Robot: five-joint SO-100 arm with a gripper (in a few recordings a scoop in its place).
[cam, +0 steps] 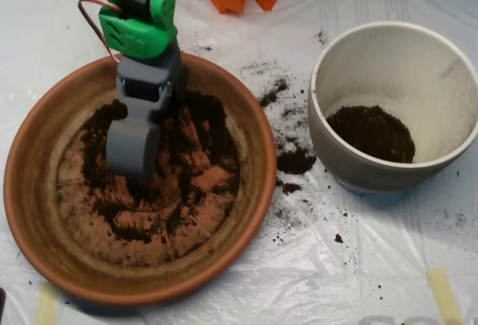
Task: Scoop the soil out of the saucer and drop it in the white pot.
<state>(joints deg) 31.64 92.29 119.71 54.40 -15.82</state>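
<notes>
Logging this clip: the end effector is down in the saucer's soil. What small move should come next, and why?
Probably close the end effector around the soil beneath it, then lift. It sits low in the terracotta saucer, amid a thin, scraped layer, so a gather comes first. The white pot on the right already holds some soil, with spilled crumbs between the two.

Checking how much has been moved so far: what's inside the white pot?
The white pot holds a small dark heap of soil on its floor, with bare pale wall around it. The pot floor beneath the heap is covered.
</notes>
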